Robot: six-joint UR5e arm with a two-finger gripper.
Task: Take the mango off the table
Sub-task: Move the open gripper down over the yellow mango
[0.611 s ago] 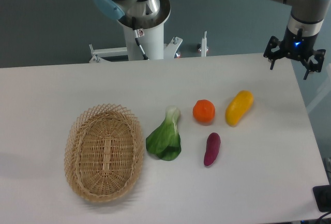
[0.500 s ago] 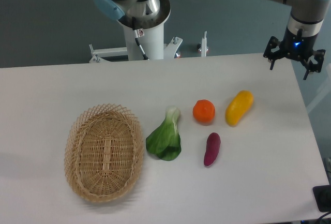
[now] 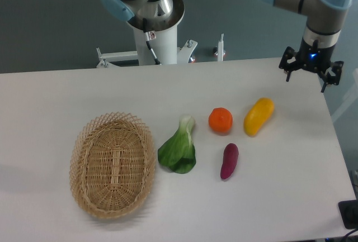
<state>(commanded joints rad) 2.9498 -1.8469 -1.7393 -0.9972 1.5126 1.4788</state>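
Well, hand (image 3: pixel 306 77) spread to the right of mango (image 3: pixel 258 116)

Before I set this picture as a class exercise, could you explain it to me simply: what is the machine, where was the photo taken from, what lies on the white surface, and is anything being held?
The machine is a jointed grey-and-blue robot arm. Its black two-finger gripper hangs open and empty over the far right part of the large white table. The one picture comes from a fixed camera looking down at the table from the front. On the table lie an empty oval woven wicker basket, a leafy green bok choy, a round orange-red fruit, a dark purple sweet potato and the elongated yellow mango, which the arm is meant to pick up. The mango lies untouched, nearer the camera than the gripper.
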